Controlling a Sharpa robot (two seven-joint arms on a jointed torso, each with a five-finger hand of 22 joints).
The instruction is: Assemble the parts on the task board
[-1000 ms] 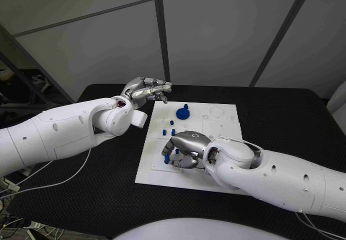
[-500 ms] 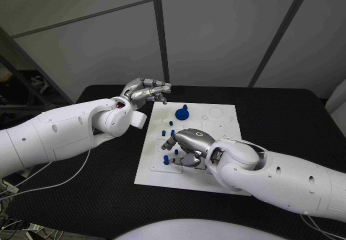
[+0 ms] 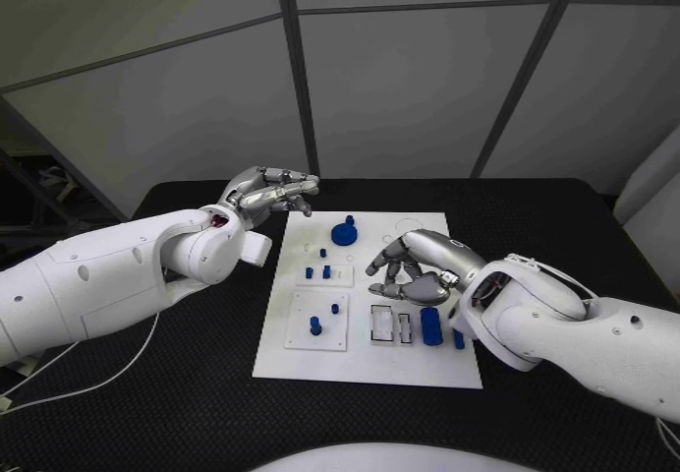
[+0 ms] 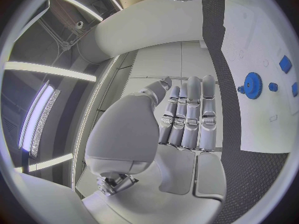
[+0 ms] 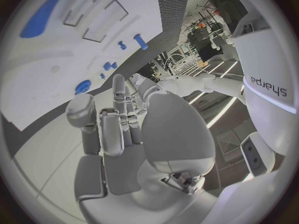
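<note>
Hovering with fingers curled on nothing, the right hand stood just far of the long blue part, which lay lengthwise near-to-far on the task board.

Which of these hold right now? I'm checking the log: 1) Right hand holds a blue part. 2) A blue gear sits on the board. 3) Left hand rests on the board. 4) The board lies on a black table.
1) False: the right hand holds nothing, fingers curled.
2) True: the gear sits at the far end of the board.
3) False: the left hand is raised off the board's far left corner.
4) True: the table is black.
</note>
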